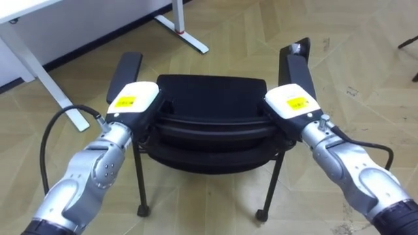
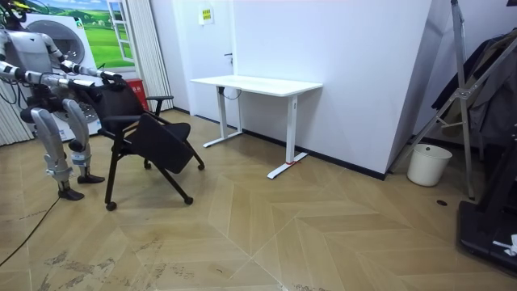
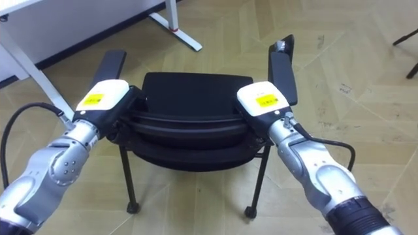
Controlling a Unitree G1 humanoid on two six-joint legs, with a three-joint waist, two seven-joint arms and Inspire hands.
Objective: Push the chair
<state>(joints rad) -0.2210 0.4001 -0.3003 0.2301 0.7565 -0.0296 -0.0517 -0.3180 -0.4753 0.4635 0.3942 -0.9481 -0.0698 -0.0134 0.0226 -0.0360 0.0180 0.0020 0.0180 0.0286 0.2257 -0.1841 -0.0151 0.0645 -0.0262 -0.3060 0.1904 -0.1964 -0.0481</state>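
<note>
Fingers hidden behind the black armchair (image 1: pixel 212 104) just ahead on the wood floor (image 1: pixel 366 72), grip unreadable. Your left hand (image 1: pixel 134 99) and right hand (image 1: pixel 294 101) sit on its backrest corners, so push evenly and keep it straight.

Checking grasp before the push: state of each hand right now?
Left hand: at the left corner of the chair back, cannot be told.
Right hand: at its right corner, cannot be told.

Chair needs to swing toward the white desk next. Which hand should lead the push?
Right, probably. The desk lies ahead-left, and the right hand rests on the right side of the chair back, so pushing there should turn it left. The left hand mirrors it.
</note>
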